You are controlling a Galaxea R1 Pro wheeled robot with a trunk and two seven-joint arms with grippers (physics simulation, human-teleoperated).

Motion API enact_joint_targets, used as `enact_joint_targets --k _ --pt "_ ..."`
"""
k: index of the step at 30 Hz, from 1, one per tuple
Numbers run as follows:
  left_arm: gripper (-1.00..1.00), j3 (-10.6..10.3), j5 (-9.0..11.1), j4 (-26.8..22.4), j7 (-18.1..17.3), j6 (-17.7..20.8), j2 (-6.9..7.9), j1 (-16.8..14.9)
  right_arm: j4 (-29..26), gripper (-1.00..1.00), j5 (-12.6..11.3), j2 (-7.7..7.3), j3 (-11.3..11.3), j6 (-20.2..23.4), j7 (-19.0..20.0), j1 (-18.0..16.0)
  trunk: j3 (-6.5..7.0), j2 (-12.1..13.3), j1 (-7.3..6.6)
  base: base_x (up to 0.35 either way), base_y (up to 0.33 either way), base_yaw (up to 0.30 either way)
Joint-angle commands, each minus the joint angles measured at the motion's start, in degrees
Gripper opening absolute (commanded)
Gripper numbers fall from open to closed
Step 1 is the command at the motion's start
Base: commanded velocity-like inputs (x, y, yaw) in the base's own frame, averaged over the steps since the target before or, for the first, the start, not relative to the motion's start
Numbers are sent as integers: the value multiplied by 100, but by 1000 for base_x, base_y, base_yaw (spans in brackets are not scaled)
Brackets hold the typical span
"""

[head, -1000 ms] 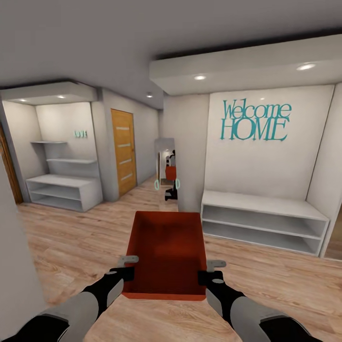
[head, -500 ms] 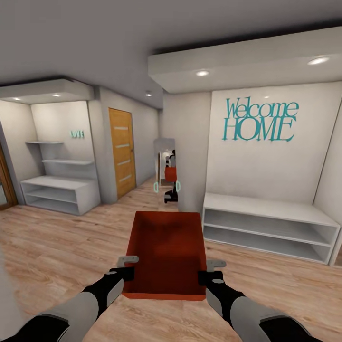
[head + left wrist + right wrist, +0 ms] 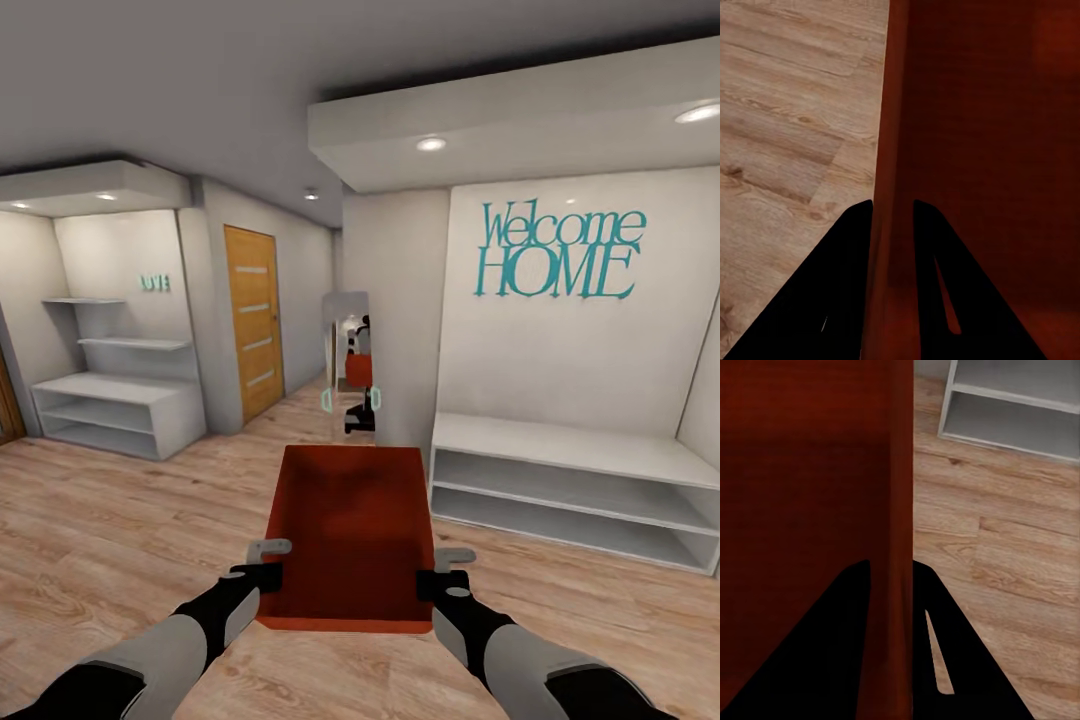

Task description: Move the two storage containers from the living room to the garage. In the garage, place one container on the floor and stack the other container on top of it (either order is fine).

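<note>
The head camera looks forward and slightly down from above both arms, over the storage container point(image 3: 348, 535) toward a hallway with a white bench shelf point(image 3: 570, 490). Each wrist camera sits close behind its gripper, sighting along the fingers down one container wall point(image 3: 889, 150) point(image 3: 900, 495) to the wood floor point(image 3: 787, 127). All three views share the container and floor; the right wrist view also catches the shelf point(image 3: 1012, 405).
</note>
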Motion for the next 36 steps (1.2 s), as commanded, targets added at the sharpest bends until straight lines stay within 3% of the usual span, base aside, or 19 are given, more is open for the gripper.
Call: enact_joint_targets --k 1,8,19,28,36 --pt "-100 193 -84 -58 98 -25 -6 -2 32 -100 -120 0 15 -33 -29 0 -1 -2 5 323 0 0" --pt "-100 193 -84 -58 98 -23 -9 -2 25 -100 -126 -11 9 -32 -14 0 -1 -2 5 323 0 30" --pt "-100 193 -84 -59 98 -29 -9 -2 25 -100 -129 -18 9 -27 -21 0 -23 -2 5 323 0 246" --pt "-100 193 -84 -63 98 -30 -9 -2 25 -100 -128 -18 9 -32 -21 0 -27 -2 5 323 0 31" --pt "-100 193 -84 -63 98 -28 -9 -2 25 -100 -129 -23 1 -32 -29 0 -27 -2 5 323 0 219"
